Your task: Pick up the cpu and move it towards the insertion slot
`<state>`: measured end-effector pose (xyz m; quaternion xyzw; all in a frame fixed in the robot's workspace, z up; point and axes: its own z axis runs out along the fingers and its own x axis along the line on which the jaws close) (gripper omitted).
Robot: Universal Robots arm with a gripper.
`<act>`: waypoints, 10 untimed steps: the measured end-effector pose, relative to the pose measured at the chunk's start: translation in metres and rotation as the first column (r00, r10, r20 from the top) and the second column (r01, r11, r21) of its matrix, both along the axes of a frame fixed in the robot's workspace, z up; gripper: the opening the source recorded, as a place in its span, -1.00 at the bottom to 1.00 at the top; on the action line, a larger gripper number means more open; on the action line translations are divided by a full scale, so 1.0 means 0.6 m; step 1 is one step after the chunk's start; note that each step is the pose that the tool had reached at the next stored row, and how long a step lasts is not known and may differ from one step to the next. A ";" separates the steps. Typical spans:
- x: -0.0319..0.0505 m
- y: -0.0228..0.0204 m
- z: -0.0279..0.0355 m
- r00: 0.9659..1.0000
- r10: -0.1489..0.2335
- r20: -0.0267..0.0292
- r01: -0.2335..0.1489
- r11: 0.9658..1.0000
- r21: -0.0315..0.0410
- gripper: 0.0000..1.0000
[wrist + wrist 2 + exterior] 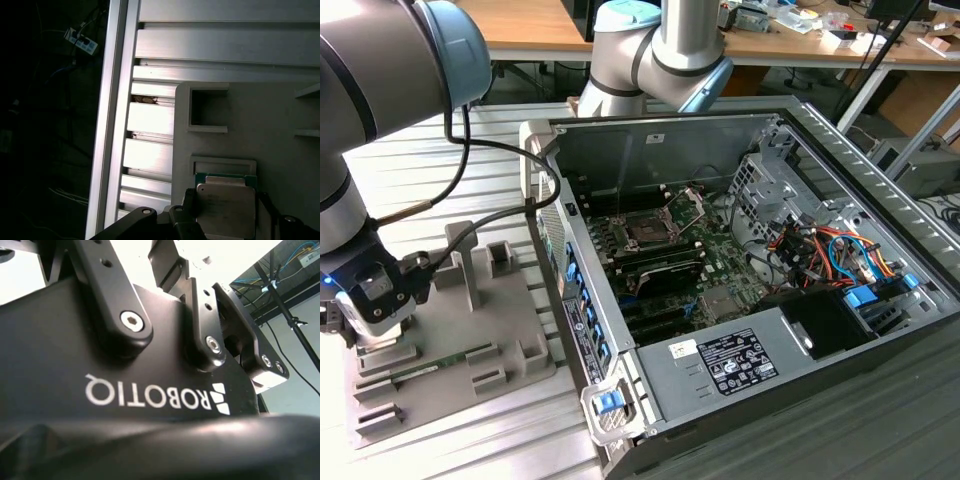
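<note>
Biggest item was the open PC case [840, 150] on the exterior view's right. Inside it sat the mobo w/ the insertion slot [648, 230], its retention bracket [692, 203] hinged up and the dark centre bare, i.e. nothing seated. The arm [380, 70] reached down on the exterior view's left, over the grey tray [510, 300], which sat just beside the case. The tray held a green memory stick [430, 362] lying in a groove, and in the first wrist view one square pocket [207, 107] had nothing in it. I had the gripper [225, 215] low at the tray, well apart from the slot. It was narrow, closed on the cpu [226, 197], w/ a black finger [189, 202] against each of two opposite edges. The cpu was at its nest on the tray, silver lid up; I couldn't tell if it had cleared the nest. My read: light, stiff, flat, slick metal lid, underside contacts prob fragile. So an edge grip on the green board was the right hold, kept level.
</note>
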<state>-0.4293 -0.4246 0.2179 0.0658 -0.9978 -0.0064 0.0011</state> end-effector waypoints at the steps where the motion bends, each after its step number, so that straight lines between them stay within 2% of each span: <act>1: 0.000 0.0000 0.000 1.000 0.000 0.000 0.000 1.000 0.000 0.10; 10: 0.000 0.0000 0.003 1.000 0.000 0.000 0.000 1.000 0.000 0.10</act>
